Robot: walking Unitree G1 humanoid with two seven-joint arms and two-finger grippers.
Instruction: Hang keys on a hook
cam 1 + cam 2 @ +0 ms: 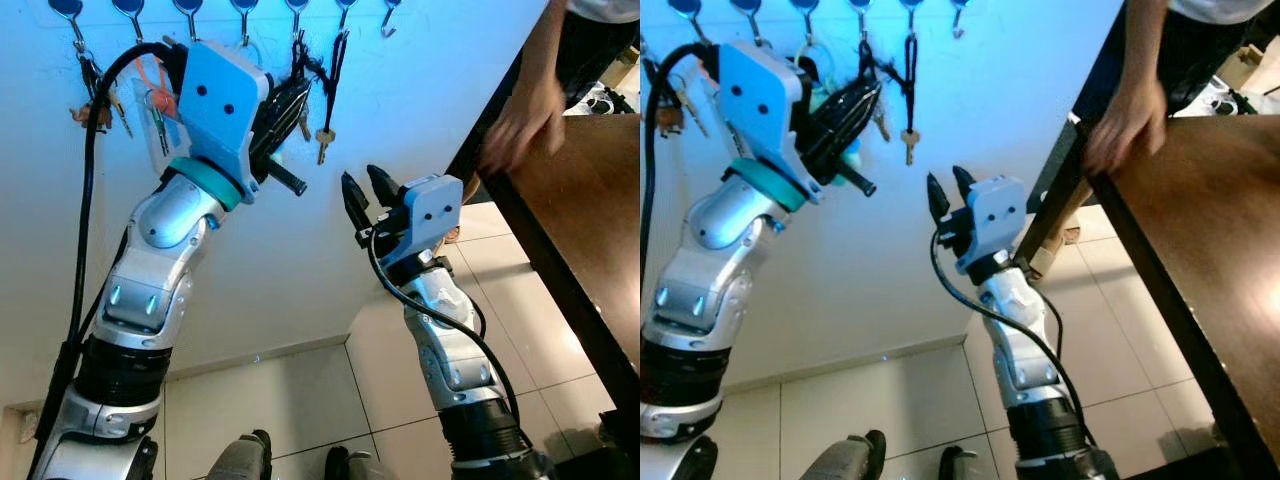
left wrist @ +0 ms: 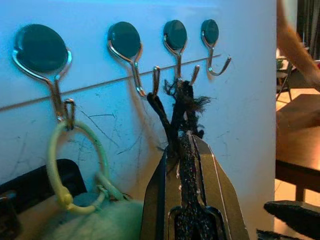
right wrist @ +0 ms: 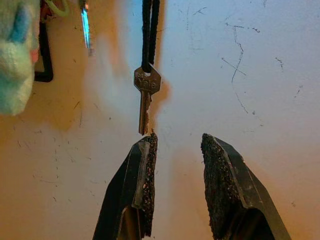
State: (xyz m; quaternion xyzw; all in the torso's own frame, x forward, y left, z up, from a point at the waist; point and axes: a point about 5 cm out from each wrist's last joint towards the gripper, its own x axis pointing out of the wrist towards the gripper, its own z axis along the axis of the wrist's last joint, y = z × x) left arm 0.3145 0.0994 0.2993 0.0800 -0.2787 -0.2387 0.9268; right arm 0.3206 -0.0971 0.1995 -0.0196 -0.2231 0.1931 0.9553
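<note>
Already the key [image 3: 145, 100] dangles on its black cord [image 2: 172, 112], whose loop sits at a hook [image 2: 181, 65] high on the white wall [image 1: 420, 110]. The left gripper [image 2: 190, 155] pinches that cord between closed fingers, seemingly to keep the loop steady on the hook. At about five o'clock from the key, the right gripper [image 3: 177, 145] waits with a narrow gap between its fingers, holding nothing. At two o'clock, a person's hand [image 1: 515, 125] rests on a brown table [image 1: 590, 200]

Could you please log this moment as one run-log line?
left gripper: shut on black cord at hooks | right gripper: open below key
</note>
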